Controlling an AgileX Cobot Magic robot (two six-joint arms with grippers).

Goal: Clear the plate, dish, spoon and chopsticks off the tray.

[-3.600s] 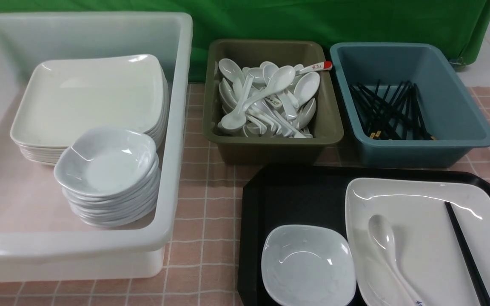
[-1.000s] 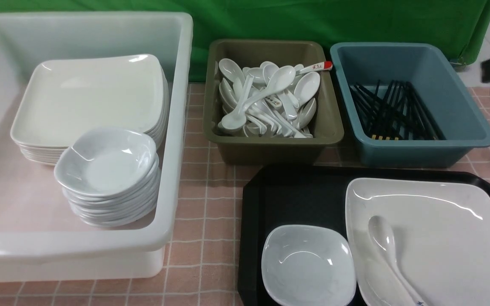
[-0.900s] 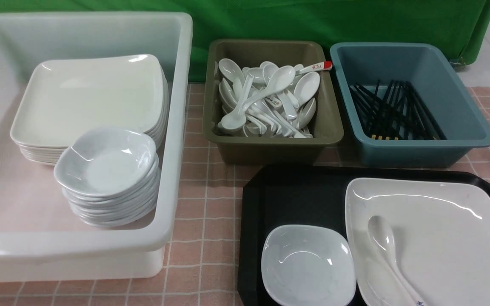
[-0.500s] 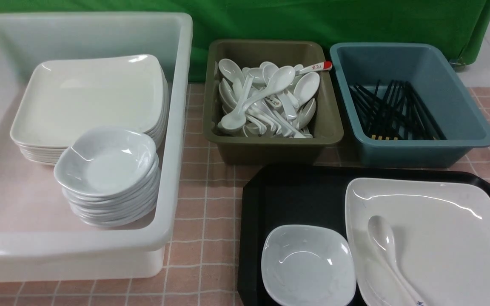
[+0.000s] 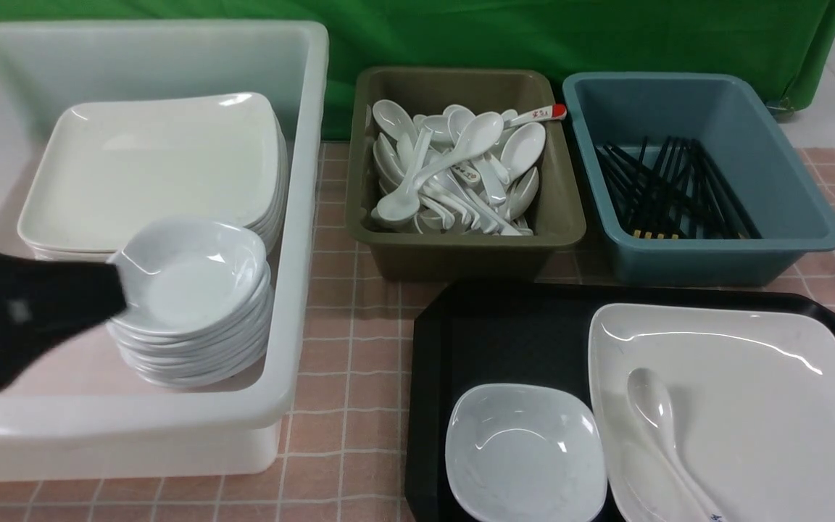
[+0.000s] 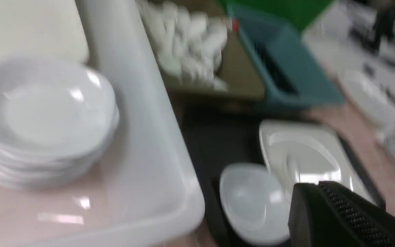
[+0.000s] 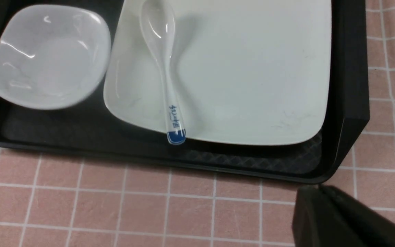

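Note:
The black tray holds the large white plate and, to its left, the small dish. On the plate lies the spoon, its blue-tipped handle over the near rim. No chopsticks are on the tray; black chopsticks lie in the blue bin. My left gripper, blurred, hangs shut and empty over the white tub, by the stacked dishes. The left wrist view shows the left gripper with the dish ahead. My right gripper is shut and empty over the tablecloth off the tray's near corner.
The white tub on the left holds a stack of plates and a stack of small dishes. An olive bin full of white spoons and a blue bin stand behind the tray. A pink checked cloth covers the table.
The chopsticks that lay on the plate are now in the blue bin. My right arm has left the front view. My left arm has swung in over the tub.

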